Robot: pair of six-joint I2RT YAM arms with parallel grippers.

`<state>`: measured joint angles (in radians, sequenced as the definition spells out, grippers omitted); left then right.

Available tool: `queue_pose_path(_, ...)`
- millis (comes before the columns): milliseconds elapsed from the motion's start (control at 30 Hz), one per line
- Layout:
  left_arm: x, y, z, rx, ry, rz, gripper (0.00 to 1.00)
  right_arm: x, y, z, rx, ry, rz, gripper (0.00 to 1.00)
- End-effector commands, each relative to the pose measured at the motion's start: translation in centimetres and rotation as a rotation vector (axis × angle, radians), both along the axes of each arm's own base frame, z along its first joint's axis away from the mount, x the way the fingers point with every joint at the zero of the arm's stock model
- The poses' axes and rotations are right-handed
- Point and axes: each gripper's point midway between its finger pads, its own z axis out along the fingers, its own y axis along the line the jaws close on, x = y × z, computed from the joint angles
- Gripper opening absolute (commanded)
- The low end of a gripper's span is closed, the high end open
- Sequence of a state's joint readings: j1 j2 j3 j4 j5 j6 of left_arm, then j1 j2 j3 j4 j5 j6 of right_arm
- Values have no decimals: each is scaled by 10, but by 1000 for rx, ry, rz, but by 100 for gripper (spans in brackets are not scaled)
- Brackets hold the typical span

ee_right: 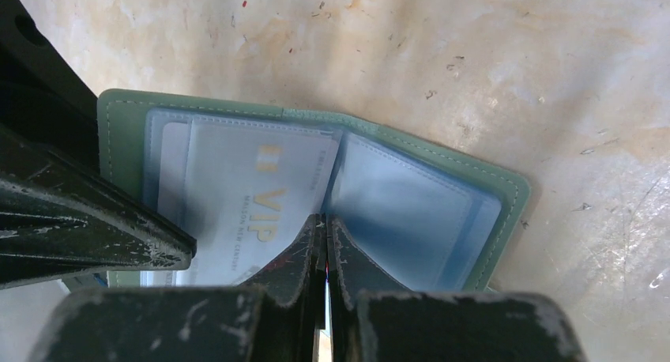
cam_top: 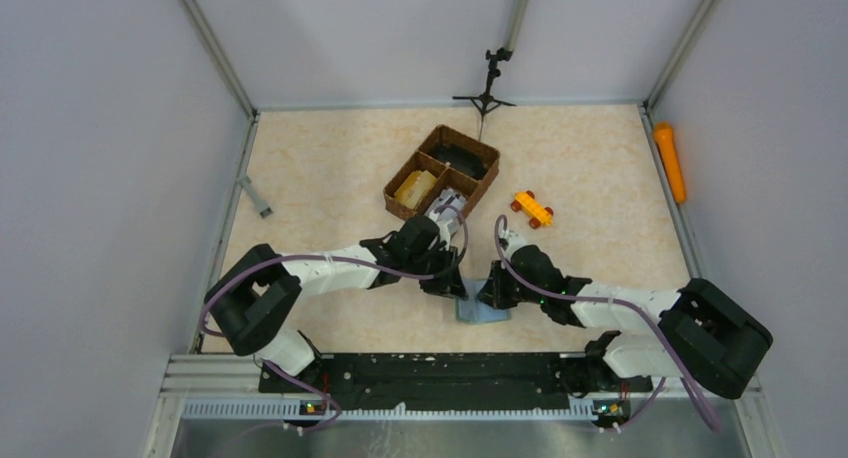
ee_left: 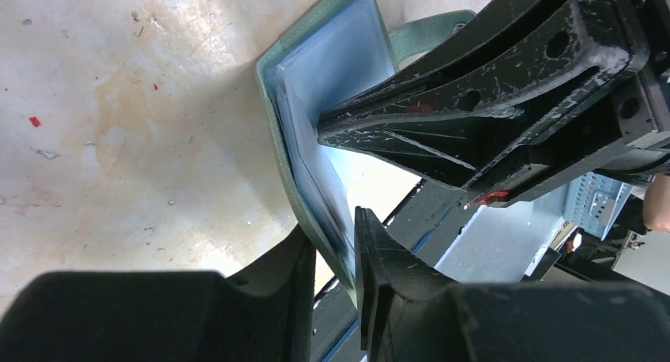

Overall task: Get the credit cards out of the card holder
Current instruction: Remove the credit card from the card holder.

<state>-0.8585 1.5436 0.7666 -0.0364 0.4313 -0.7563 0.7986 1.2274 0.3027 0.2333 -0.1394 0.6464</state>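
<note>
We log the right gripper [ee_right: 324,224] shut at the open card holder's [ee_right: 442,208] fold, against the card [ee_right: 237,196]. Left gripper [ee_left: 332,229] sits narrow astride its edge; grip unclear.

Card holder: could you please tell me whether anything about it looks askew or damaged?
Nothing stands out. The card holder lies open on the table, stitching intact, a VIP card tucked in one sleeve; the right gripper is shut at its fold.
</note>
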Motion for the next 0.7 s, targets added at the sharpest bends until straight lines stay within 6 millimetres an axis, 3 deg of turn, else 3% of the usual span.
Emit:
queue_pose_path(0,2,-10,18,-82,-38,-26,25,1,-3,-1,-5,-21,-18,0)
queue_pose_path(167,0,-13,27,-142,-37,-30,19,-1,-8,1,-13,-21,-28,0)
queue_pose_path(333,-1,-16,31,-174,-32,-38,0,-3,-11,3,-17,-20,-33,0)
queue_pose_path(500,0,-12,35,-171,-27,-26,0,-3,-19,7,-43,-37,-49,0)
queue_pose_path(667,-1,-13,52,-217,-36,-31,0,-7,-22,6,-60,-27,-36,0)
